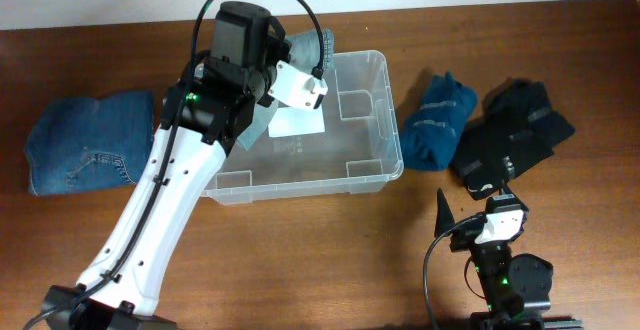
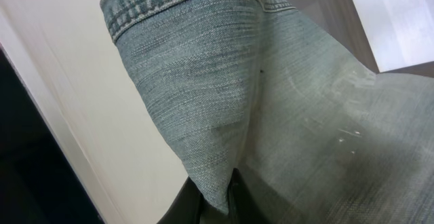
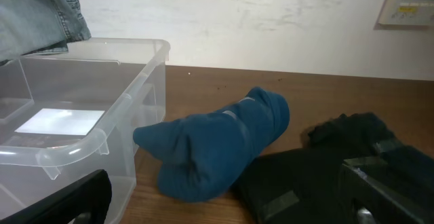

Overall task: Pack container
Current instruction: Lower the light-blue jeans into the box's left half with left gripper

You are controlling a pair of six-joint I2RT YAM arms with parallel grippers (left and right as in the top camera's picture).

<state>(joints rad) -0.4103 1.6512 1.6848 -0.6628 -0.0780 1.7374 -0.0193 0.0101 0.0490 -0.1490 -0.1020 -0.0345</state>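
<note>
The clear plastic container (image 1: 375, 120) sits mid-table, a white label (image 1: 297, 124) on its base. My left gripper (image 2: 218, 207) is shut on pale grey-blue jeans (image 2: 271, 115) and holds them over the container's back left part; the jeans (image 1: 300, 48) hang over the back rim in the overhead view. My right gripper (image 3: 230, 197) is open and empty, low at the front right, facing a teal garment (image 3: 217, 146) and a black garment (image 3: 325, 170). The container's corner (image 3: 95, 142) shows at the left of the right wrist view.
Folded dark blue jeans (image 1: 85, 145) lie at the far left. The teal garment (image 1: 435, 120) and the black garment (image 1: 510, 135) lie right of the container. A wall runs behind the table's back edge.
</note>
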